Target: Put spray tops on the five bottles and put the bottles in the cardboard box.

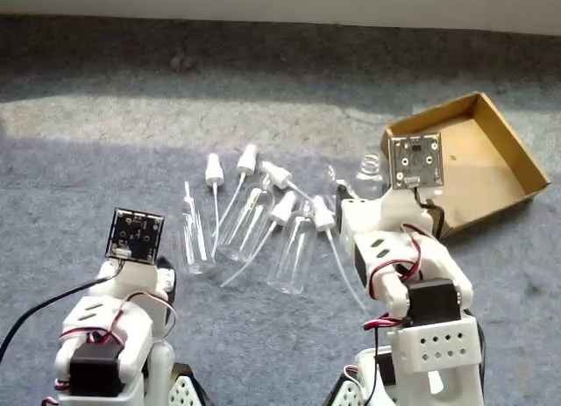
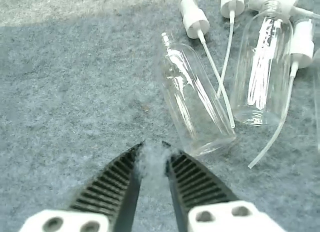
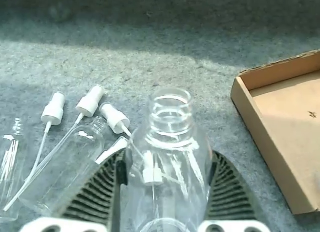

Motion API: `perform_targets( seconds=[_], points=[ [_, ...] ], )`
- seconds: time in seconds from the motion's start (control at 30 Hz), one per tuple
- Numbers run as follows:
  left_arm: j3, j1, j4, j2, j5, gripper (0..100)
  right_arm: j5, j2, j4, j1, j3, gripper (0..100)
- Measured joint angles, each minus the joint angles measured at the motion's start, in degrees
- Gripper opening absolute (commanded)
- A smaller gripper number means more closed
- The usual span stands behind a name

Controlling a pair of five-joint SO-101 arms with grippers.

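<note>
My right gripper is shut on a clear bottle whose neck is open, with no spray top on it. In the high view this bottle is held just left of the cardboard box. Three more clear bottles lie on the carpet in the middle, with several white spray tops and their long tubes among them. My left gripper hovers low over the carpet, open by a narrow gap and holding nothing. It is just short of the base of the nearest lying bottle.
The cardboard box wall stands close beside the held bottle; the box holds nothing. Grey carpet covers the table. Loose spray tops and a lying bottle sit on the held bottle's other side. Another bottle lies beyond the nearest one.
</note>
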Motion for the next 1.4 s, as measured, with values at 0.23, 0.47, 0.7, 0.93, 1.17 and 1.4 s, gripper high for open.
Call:
perform_targets(
  seconds=[0.23, 0.47, 0.7, 0.93, 1.17, 1.4],
  points=[
    [-4.4, 0.0, 0.35, 0.0, -1.85, 0, 0.0, 0.0, -2.81, -5.01, 0.18, 8.0],
    [-13.27, -0.09, 1.14, 15.47, -2.02, 0, -0.18, 0.0, -12.84, -5.8, 3.16, 8.0],
    [-25.93, -0.18, 1.23, 39.74, -2.02, 1, -0.26, -0.26, -21.45, -6.07, 10.99, 7.9],
    [-38.07, -0.18, 1.23, 59.43, -1.05, 1, -0.26, -0.26, -29.36, -6.07, 18.02, 7.9],
    [-54.59, -0.18, 1.23, 79.56, 4.66, 1, -0.26, -0.26, -32.88, -6.07, 20.92, 7.9],
    [-71.21, 5.01, 1.23, 98.64, 11.34, 1, -0.26, -0.26, -33.14, -6.07, 20.92, 7.9]
  ],
)
